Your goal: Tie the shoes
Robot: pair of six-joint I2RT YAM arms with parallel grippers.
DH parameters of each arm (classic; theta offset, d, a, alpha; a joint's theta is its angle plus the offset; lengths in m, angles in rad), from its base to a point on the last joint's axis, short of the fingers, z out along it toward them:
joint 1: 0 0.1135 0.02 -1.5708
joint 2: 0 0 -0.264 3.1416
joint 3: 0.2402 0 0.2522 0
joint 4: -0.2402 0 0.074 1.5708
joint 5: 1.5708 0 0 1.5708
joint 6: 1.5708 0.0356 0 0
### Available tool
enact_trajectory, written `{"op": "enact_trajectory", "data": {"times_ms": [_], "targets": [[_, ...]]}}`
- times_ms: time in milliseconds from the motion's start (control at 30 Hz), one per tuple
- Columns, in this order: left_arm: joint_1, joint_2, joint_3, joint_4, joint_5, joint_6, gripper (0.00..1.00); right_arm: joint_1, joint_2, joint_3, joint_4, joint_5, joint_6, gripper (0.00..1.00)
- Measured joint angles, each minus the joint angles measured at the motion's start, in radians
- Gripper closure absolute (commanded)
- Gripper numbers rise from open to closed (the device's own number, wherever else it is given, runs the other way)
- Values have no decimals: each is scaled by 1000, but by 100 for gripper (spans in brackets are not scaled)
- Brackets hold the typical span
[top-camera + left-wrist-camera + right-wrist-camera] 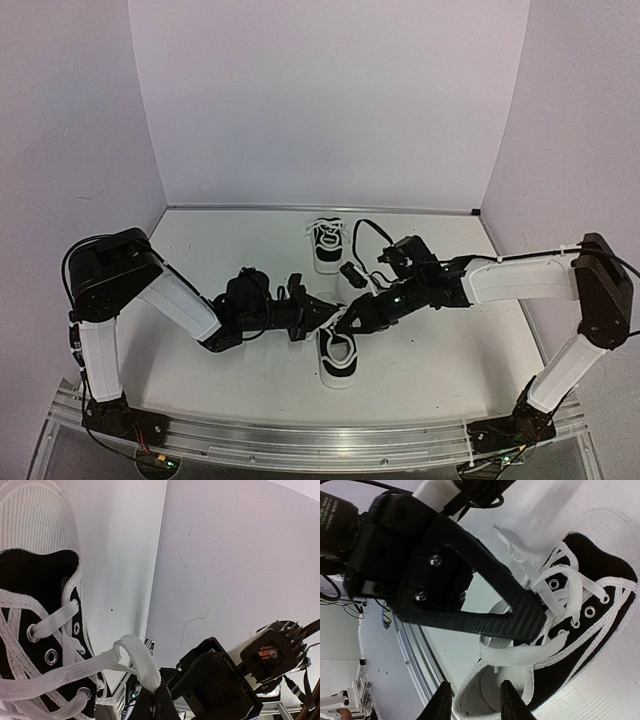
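The near shoe (pixel 338 360) lies on the table between the arms, a black sneaker with a white toe cap and loose white laces. The far shoe (pixel 326 245) lies behind it. My left gripper (pixel 330 312) is shut on a loop of white lace (pixel 137 660), pinched at its fingertips (pixel 156 692), beside the near shoe (pixel 30 580). My right gripper (pixel 348 322) is open; its fingertips (pixel 472 700) hover over the heel opening of the shoe (pixel 555 680), just below a lace band (pixel 520 652) and the left gripper's finger (pixel 485 600).
My right arm's wrist camera is above the table between the two shoes. White walls enclose the table at the back and both sides. An aluminium rail (pixel 320 440) runs along the near edge.
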Motion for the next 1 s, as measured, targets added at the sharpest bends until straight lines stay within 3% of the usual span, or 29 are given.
{"op": "enact_trajectory", "data": {"times_ms": [300, 467, 567, 767, 833, 933, 1000], "targets": [[0, 0, 0, 18, -1, -14, 100, 6, 39, 20, 14, 16, -3, 73], [0, 0, -1, 18, -3, -15, 100, 9, 72, 55, 26, 15, -7, 85], [0, 0, -2, 19, -9, -16, 100, 11, 87, 65, 29, 15, -14, 98], [0, 0, -18, 36, -19, -16, 100, 13, 87, 65, 28, 16, -16, 100], [0, 0, -22, 41, -20, -16, 93, 13, 87, 65, 25, 16, -16, 100], [2, -1, -29, 43, -21, -5, 65, 13, 78, 65, 17, 21, -16, 100], [7, -8, -44, 38, -34, 24, 53, 13, 62, 63, 6, 29, -17, 100]]}}
